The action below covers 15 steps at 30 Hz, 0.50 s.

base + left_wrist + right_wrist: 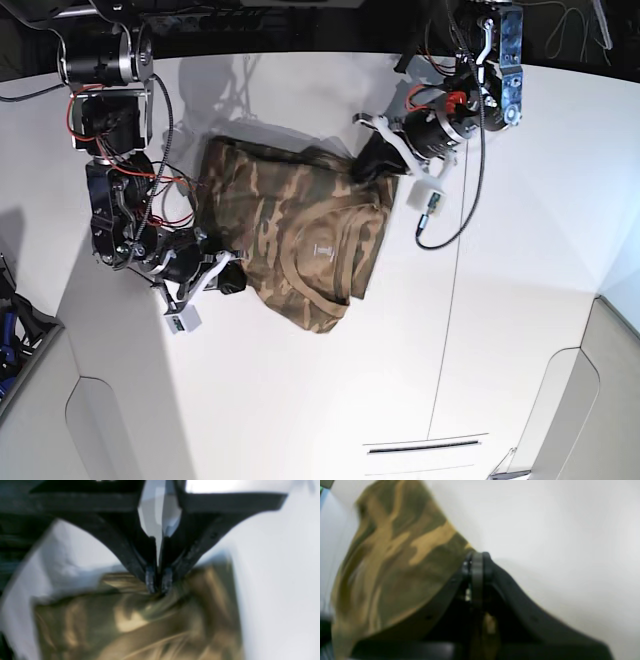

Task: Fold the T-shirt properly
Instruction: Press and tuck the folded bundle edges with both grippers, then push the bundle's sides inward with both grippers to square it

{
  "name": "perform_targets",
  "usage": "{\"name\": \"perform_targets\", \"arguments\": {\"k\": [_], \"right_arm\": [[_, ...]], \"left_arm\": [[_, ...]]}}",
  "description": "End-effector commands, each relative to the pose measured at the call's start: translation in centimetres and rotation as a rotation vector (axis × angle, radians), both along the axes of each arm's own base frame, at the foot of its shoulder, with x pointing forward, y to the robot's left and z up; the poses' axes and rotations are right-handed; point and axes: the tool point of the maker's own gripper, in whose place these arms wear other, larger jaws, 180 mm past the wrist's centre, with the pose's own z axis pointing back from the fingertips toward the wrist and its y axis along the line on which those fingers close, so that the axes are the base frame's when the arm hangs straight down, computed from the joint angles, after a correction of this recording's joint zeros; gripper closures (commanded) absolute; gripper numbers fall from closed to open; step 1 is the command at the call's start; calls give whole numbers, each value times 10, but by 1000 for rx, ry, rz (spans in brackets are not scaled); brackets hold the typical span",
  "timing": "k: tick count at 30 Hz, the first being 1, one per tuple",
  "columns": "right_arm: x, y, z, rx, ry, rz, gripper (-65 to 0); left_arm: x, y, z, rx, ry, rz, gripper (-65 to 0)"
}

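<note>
The camouflage T-shirt (pixel 290 225) lies bunched and partly folded on the white table (pixel 500 320), with its tan collar and white label (pixel 322 248) facing up. My left gripper (pixel 372 168) is at the shirt's far right edge. In the left wrist view the left gripper (pixel 159 581) is shut, pinching a gathered ridge of the T-shirt (pixel 150 625). My right gripper (pixel 232 280) holds the near left edge. In the right wrist view the right gripper (pixel 477 558) is shut, and the T-shirt (pixel 395 555) drapes away from its tips.
A white plug (pixel 432 200) on a black cable hangs beside the left arm. The right arm's base and red wires (pixel 105 120) stand at the table's back left. The table's front edge (pixel 250 390) drops to grey panels below.
</note>
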Motion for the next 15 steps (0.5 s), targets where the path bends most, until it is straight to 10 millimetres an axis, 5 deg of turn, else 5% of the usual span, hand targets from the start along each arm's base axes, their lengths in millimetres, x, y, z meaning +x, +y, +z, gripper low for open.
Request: {"name": "perform_targets", "arguments": {"k": [1, 6, 15], "right_arm": [[5, -6, 11, -2, -26, -1, 0], [-32, 1, 15, 61, -8, 24, 0], [-98, 18, 15, 128, 19, 60, 0]], "left_arm": [[15, 12, 8, -1, -29, 43, -43], [46, 41, 2, -2, -12, 140, -43], [69, 52, -4, 0, 9, 148, -43]]}}
